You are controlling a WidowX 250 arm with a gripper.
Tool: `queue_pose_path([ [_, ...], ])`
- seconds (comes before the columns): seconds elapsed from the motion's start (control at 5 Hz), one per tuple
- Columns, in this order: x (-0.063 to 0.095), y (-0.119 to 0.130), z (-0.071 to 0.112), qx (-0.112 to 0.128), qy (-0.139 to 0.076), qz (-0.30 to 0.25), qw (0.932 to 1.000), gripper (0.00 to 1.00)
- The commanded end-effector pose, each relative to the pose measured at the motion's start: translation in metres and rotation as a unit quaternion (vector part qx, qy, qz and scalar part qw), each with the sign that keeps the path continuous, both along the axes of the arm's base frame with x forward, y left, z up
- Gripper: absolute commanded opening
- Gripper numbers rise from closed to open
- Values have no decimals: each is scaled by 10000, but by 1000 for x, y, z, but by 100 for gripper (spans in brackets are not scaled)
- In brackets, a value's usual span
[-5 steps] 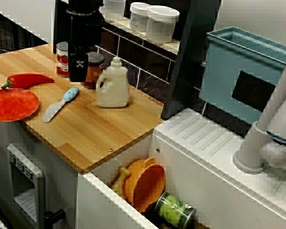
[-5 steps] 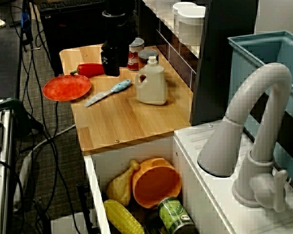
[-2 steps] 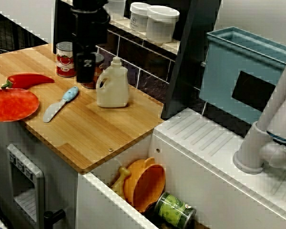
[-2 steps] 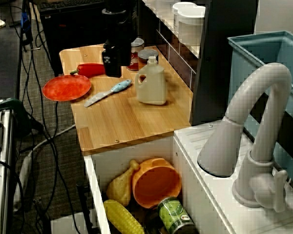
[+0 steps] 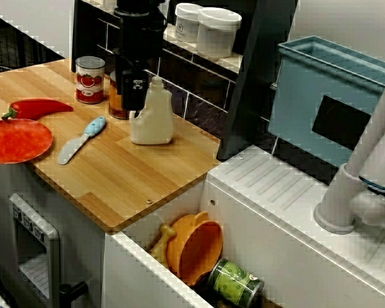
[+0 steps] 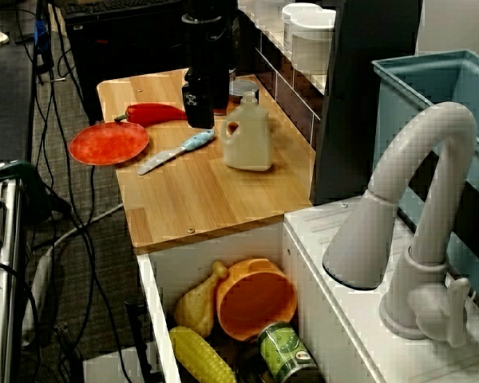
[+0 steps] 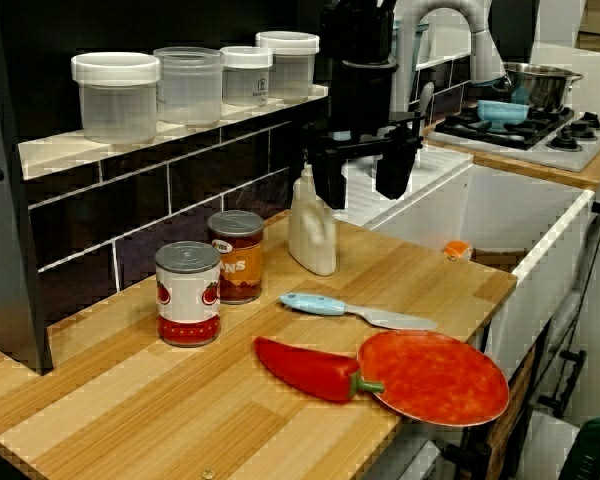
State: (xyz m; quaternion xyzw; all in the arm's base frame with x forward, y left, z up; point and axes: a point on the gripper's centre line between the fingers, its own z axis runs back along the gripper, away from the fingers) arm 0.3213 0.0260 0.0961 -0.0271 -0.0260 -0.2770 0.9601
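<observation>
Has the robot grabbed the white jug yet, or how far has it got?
Not yet. Done: nothing much; the white jug stands upright on the wooden counter, unheld. In hand: the gripper hangs open close by the jug's top. Left, most likely: closing on the jug and lifting it.

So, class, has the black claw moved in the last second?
Yes: the black claw has shifted right, off the red-labelled tin can and up to the cream plastic jug.
</observation>
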Motion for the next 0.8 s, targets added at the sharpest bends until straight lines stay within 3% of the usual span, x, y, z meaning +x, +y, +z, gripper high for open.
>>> queue_pose_path([
  [0.0,0,14,16,133,-150,-142,9997,100],
  [0.2,-13,26,16,161,-126,-158,9997,100],
  [0.4,-32,44,17,358,-166,-150,9991,100],
  [0.6,-32,44,17,358,-166,-150,9991,100],
])
